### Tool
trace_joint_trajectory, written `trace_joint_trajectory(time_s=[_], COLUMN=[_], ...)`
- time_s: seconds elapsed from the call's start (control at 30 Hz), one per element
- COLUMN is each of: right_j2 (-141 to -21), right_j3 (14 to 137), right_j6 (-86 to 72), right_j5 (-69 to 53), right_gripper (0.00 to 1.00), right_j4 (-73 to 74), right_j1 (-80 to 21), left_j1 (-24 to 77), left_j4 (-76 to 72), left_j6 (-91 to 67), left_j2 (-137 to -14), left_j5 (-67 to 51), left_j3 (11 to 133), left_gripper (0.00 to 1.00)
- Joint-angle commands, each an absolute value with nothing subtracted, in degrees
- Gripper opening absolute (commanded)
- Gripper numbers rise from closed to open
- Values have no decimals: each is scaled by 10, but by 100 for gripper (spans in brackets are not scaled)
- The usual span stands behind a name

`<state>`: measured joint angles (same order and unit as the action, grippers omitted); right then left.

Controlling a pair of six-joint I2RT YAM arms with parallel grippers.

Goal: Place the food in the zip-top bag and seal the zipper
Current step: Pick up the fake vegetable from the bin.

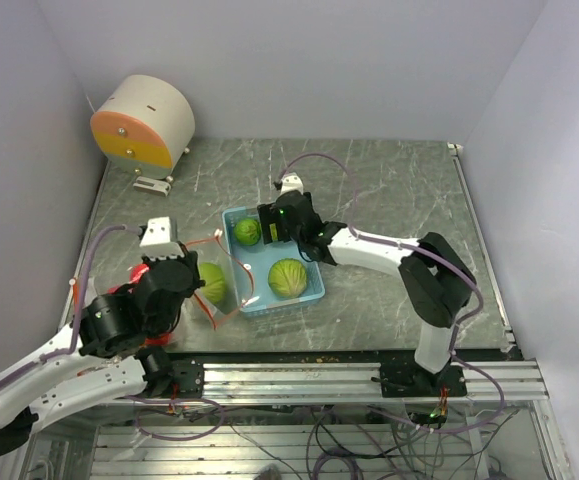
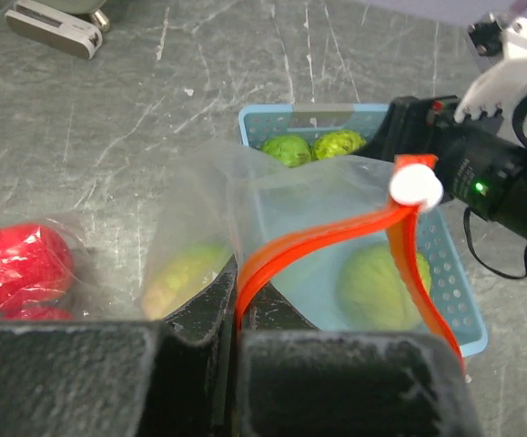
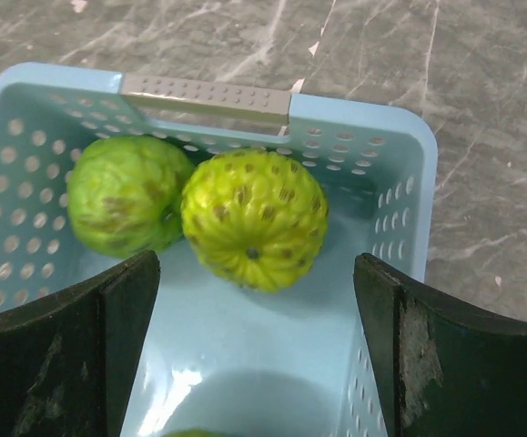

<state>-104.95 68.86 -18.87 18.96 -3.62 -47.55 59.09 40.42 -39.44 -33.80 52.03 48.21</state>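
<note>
Hovering over the basket (image 3: pixel 363 118) mid-frame in the top view, the right pincer (image 3: pixel 254 273) has its jaws spread wide, gripping nothing and straddling the yellowish-green fruit (image 3: pixel 254 218). I'd drop straight down on that one. Its darker green neighbour (image 3: pixel 122 205) touches it on the left and the basket wall is close on the right, so there's not much room.

Meanwhile the left pincer (image 2: pixel 236 314) is clamped on the zipper (image 2: pixel 336 238). It holds the zip-top bag (image 2: pixel 208 182) at lower left, with a green fruit (image 2: pixel 186 273) inside. The white slider (image 2: pixel 415 185) looks to hang over the basket's edge, so I'd carry high. The cream drum (image 1: pixel 144 120) at upper left is no bother.
</note>
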Motion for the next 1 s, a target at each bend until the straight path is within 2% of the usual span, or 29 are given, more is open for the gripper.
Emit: trace_joint_trajectory(time_s=[0.0, 0.2, 0.3, 0.33, 0.47, 0.5, 0.6, 0.8, 0.97], right_j2=[-1098, -1133, -1152, -1154, -1153, -1145, -1093, -905, -741], right_j3=[722, 711, 713, 713, 709, 706, 683, 595, 483], right_j6=[-193, -206, -207, -206, -200, -200, -196, -182, -171], right_j5=[179, 152, 151, 150, 150, 152, 153, 96, -104], right_gripper=[86, 83, 75, 71, 39, 34, 33, 33, 33], right_j4=[-68, -108, -114, -118, -118, -116, -112, -118, -188], right_j1=[-464, -452, -449, -448, -448, -448, -450, -457, -459], left_j1=[592, 592, 593, 593, 593, 593, 593, 593, 593], left_j4=[362, 364, 376, 380, 395, 397, 400, 394, 390], left_j6=[-386, -388, -393, -395, -402, -405, -408, -398, -396], left_j2=[-350, -339, -332, -330, -321, -321, -320, -338, -359], left_j5=[507, 511, 514, 515, 518, 520, 525, 538, 544], left_j3=[477, 468, 468, 469, 470, 470, 469, 475, 480], left_gripper=[7, 7, 7, 7, 7, 7, 7, 7, 7])
